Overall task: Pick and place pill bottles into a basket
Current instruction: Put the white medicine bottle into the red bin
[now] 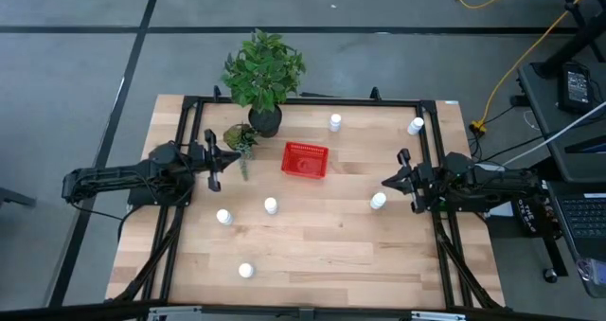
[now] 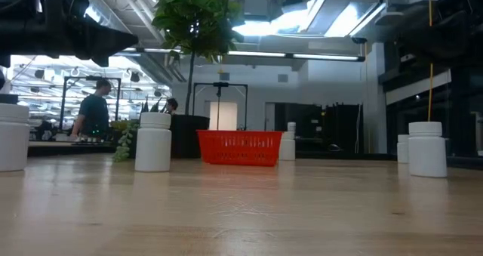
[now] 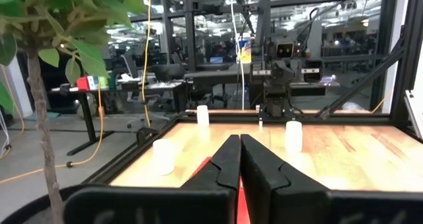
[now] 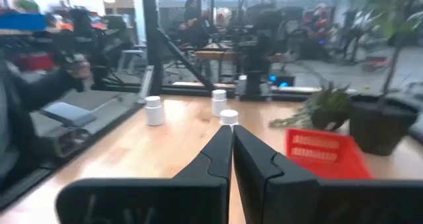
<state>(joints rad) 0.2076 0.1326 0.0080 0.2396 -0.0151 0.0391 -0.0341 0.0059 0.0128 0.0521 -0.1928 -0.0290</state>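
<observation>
The red mesh basket (image 1: 305, 159) stands on the table's far middle; it also shows in the low view (image 2: 238, 147) and the right wrist view (image 4: 322, 151). Several white pill bottles stand upright on their bases: two at the far right (image 1: 335, 122) (image 1: 416, 125), one at the right (image 1: 378, 201), three at the near left (image 1: 271, 205) (image 1: 223, 217) (image 1: 246, 271). My left gripper (image 1: 232, 159) is shut and empty, left of the basket. My right gripper (image 1: 386, 182) is shut and empty, beside the right bottle, which shows just past its fingertips (image 4: 229, 117).
A potted plant in a black pot (image 1: 264, 120) stands at the far edge, left of the basket. A smaller green plant (image 1: 240, 137) sits close to my left gripper. A black frame (image 1: 303, 101) rims the table. People show in the room behind (image 2: 94, 112).
</observation>
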